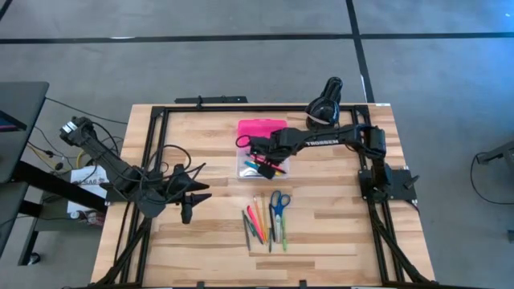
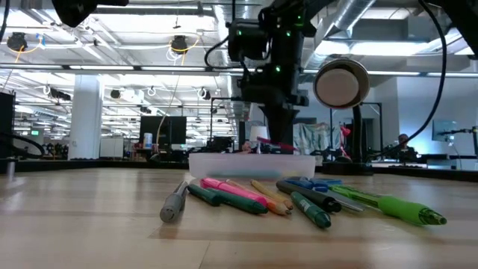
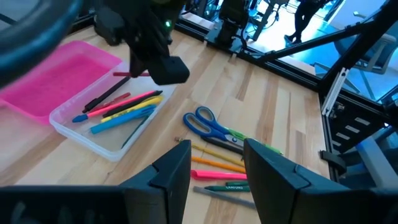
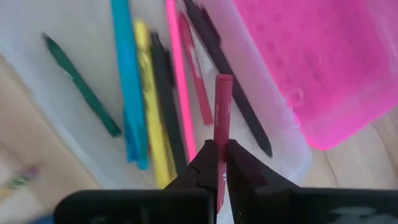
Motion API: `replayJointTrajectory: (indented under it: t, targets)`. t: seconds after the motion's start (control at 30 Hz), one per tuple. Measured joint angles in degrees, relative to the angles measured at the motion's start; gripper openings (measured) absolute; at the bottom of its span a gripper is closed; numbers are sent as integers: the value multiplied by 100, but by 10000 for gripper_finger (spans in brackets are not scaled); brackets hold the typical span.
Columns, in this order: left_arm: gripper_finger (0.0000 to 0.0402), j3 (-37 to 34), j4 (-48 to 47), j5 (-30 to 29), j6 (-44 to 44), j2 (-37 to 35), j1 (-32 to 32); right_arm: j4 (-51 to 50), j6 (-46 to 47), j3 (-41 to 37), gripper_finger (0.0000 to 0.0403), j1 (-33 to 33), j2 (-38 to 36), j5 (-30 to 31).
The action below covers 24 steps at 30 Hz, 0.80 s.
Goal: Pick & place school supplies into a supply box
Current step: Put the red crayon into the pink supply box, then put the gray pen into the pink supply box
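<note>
A pale wooden desk (image 1: 321, 233), its planks smooth with a soft sheen, carries a supply box (image 4: 56, 93) of clear, frosted-looking plastic with a glossy bright pink lid (image 4: 323, 62) of dimpled, translucent plastic. Pens (image 3: 124, 112) inside the base have smooth plastic barrels. The right gripper (image 4: 217, 163) has matt black fingers (image 4: 245, 171), closed on a dark red marker (image 4: 221, 118) with a satin finish. Scissors (image 3: 208, 124) show shiny blue plastic handles.

1. Even overhead light; shadows on the table (image 1: 321, 233) are soft.
2. Low view: ceiling lamps glare at upper left.
3. Right wrist view: lower-left corner blurred, perhaps out of focus.
</note>
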Motion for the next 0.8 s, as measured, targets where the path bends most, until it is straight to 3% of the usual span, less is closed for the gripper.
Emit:
replayJointTrajectory:
  t: [0.8]
  targets:
    - [141,0,0,-183,-92,0,0,133,68,-82,68,-18,-2,150]
